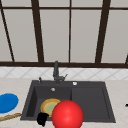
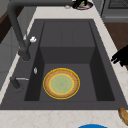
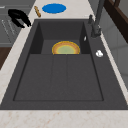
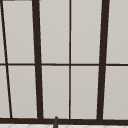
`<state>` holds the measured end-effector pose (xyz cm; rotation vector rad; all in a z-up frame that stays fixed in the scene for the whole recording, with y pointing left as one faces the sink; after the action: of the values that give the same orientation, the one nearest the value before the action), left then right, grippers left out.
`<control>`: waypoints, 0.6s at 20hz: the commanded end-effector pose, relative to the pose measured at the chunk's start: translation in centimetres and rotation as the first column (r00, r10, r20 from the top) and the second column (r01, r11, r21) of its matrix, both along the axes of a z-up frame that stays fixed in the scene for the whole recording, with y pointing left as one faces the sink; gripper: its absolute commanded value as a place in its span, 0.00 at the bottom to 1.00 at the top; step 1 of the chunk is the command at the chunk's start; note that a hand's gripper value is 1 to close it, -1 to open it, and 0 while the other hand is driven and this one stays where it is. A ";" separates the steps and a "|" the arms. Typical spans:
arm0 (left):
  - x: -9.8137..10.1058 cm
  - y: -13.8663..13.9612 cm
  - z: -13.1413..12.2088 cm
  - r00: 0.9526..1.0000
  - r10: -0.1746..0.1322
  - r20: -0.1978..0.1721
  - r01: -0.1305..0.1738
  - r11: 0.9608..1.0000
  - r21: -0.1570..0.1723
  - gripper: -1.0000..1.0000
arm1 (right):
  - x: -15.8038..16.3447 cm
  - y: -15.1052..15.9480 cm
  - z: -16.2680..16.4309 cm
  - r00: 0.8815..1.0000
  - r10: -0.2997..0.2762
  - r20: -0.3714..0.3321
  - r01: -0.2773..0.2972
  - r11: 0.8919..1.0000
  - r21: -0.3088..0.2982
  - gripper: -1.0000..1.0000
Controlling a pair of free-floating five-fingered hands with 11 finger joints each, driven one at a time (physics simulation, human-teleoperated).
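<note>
My left hand (image 1: 42, 118) hovers at the sink's front edge, just left of a big red ball (image 1: 67, 114) that fills the foreground. In the side views the same hand (image 2: 121, 57) (image 3: 18, 16) floats over the front counter rim with its fingers loosely spread, holding nothing. A yellow-rimmed plate with a green centre (image 1: 50, 106) (image 2: 61, 83) (image 3: 65, 48) lies flat in the left basin of the black sink (image 1: 87, 100). The ball hides part of the plate and the sink's front rim.
A dark faucet (image 1: 56, 71) (image 3: 96, 22) stands behind the basin, below a window. A blue plate (image 1: 7, 102) (image 3: 54, 8) and a wooden stick (image 1: 10, 117) (image 3: 37, 11) lie on the left counter. A dark dish (image 2: 81, 4) sits on the right counter.
</note>
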<state>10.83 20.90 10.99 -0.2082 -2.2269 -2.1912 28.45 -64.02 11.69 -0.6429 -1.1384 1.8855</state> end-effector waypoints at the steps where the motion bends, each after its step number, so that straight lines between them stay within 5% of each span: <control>1: 0.0 0.0 0.0 1.000 0.000 0.000 0.000 1.000 0.000 0.50 | -0.2 -0.7 0.3 0.998 -0.037 0.050 0.036 0.999 0.024 0.00; 12: 0.0 0.0 0.0 1.000 0.000 0.000 0.000 1.000 0.000 0.50 | -3.9 -4.3 4.7 0.997 -0.067 -0.038 0.068 0.997 0.028 0.00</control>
<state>10.83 20.90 10.99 -0.2082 -2.2269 -2.1912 25.51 -67.49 15.90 -0.6589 -1.1483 1.8699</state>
